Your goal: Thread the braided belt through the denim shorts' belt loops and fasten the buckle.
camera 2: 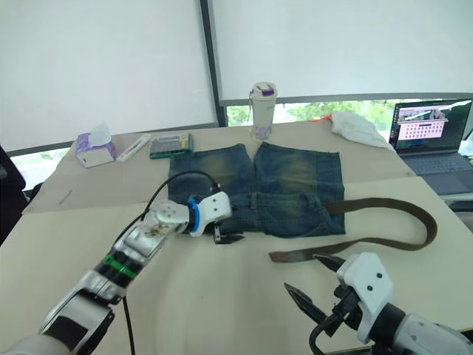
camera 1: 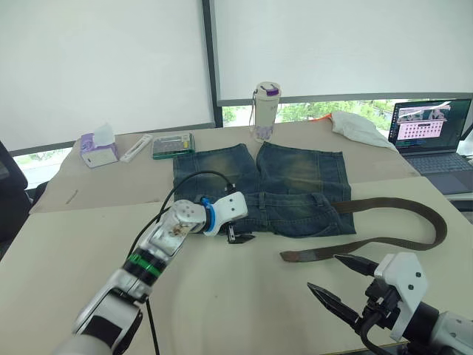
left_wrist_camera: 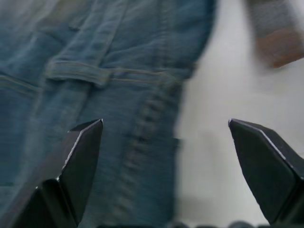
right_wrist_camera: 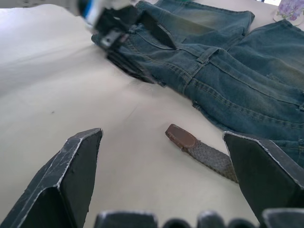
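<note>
The denim shorts (camera 1: 295, 185) lie flat on the table with the waistband toward me. The braided belt (camera 1: 414, 211) comes out from the waistband's right end, curves around on the right and runs back to its reddish-brown tip (camera 1: 290, 256), which lies just in front of the shorts. The buckle is hidden. My left gripper (camera 1: 238, 235) is open at the waistband's left end, its fingers (left_wrist_camera: 83, 156) spread over the denim near a belt loop (left_wrist_camera: 78, 72). My right gripper (camera 1: 325, 272) is open just in front of the belt tip (right_wrist_camera: 180, 137), with nothing held.
A bottle (camera 1: 265, 111) stands behind the shorts. A tissue box (camera 1: 98, 151), a white stick-like item (camera 1: 137, 148) and a green box (camera 1: 173, 145) sit at the back left. A white cloth (camera 1: 358, 127) and an open laptop (camera 1: 432, 133) are at the back right.
</note>
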